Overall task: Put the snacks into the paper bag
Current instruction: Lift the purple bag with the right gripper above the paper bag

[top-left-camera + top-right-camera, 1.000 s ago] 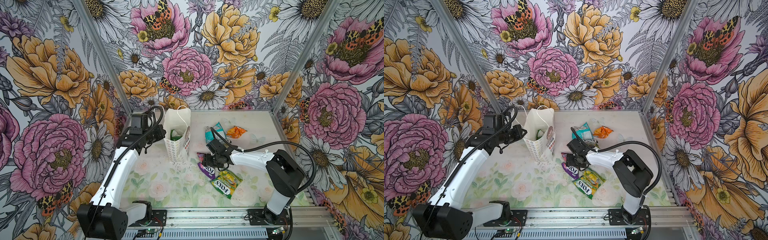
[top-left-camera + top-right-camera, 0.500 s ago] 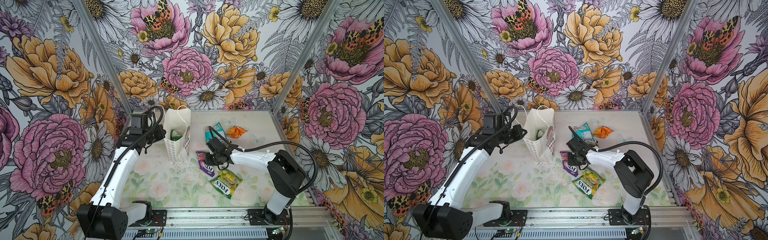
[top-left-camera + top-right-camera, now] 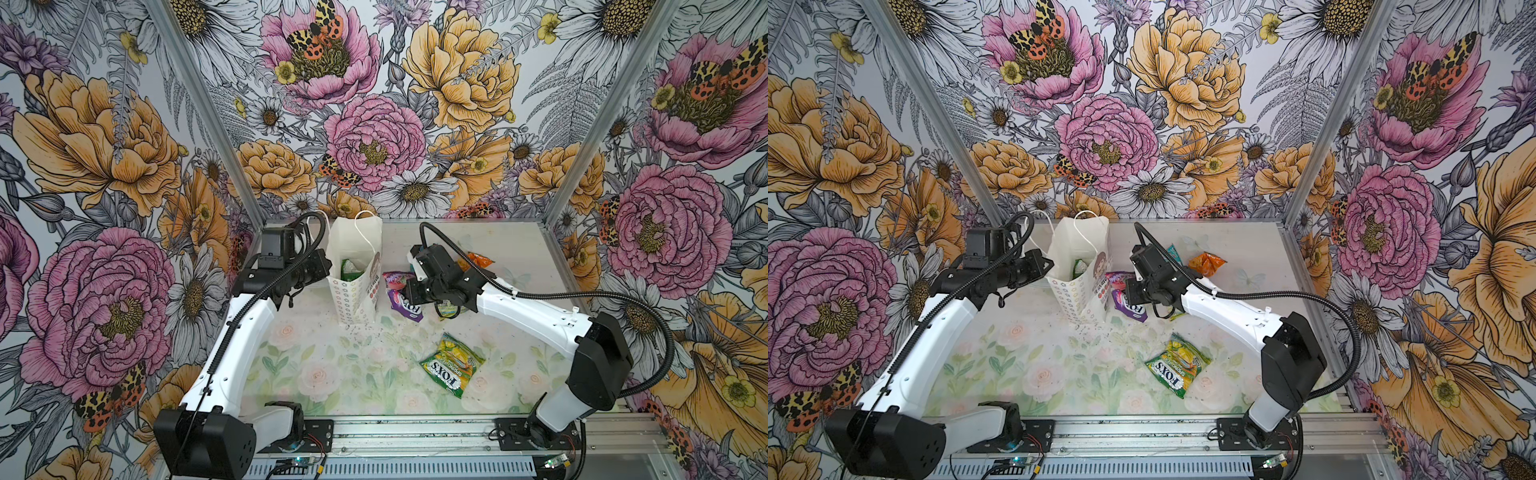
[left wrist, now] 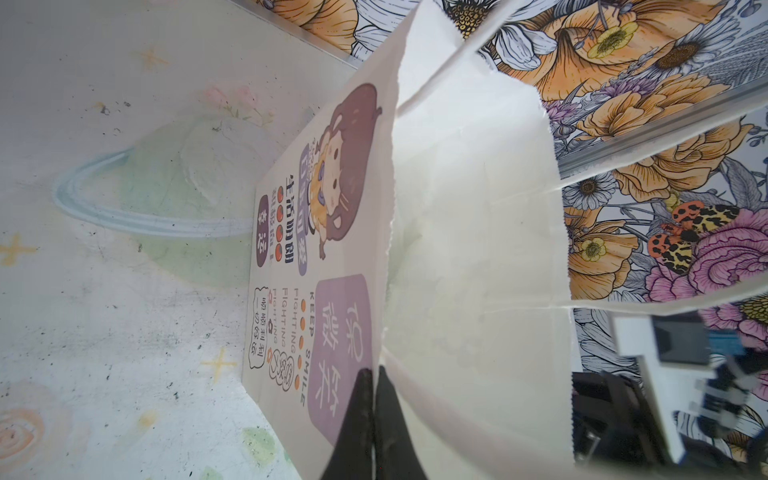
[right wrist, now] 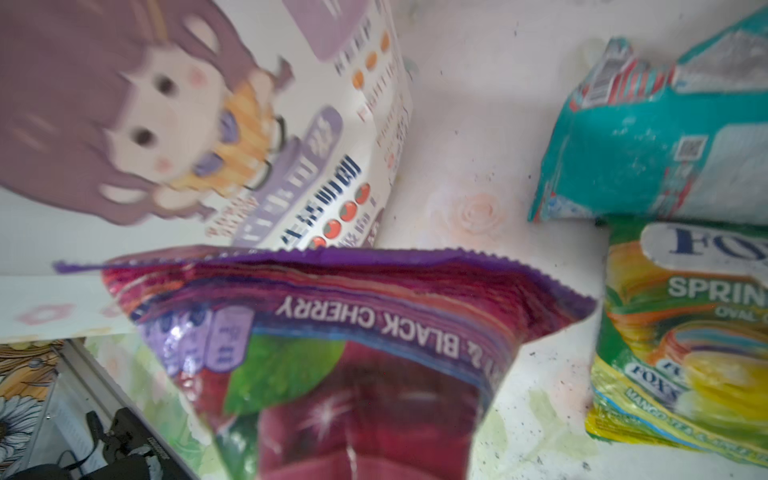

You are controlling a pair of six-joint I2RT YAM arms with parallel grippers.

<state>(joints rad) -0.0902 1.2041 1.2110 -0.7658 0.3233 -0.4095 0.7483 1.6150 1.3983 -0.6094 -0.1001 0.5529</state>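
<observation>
The white paper bag (image 3: pixel 353 291) stands upright and open at mid-frame, with a green packet (image 3: pixel 350 269) inside. Just right of it the purple FOX'S packet (image 3: pixel 402 296) sits tilted. A green-yellow FOX'S packet (image 3: pixel 452 370) lies flat at lower right.

Floral tabletop (image 3: pixel 332 374): paper bag (image 3: pixel 355 299) upright; green-yellow packet (image 3: pixel 452 370), orange packet (image 3: pixel 478 262) lying.

BLACK CHERRY on purple packet (image 5: pixel 353 332), FOX'S on green-yellow packet (image 3: pixel 452 365), KEEP SMILE (also FIGHTING) on paper bag (image 4: pixel 291 249)
</observation>
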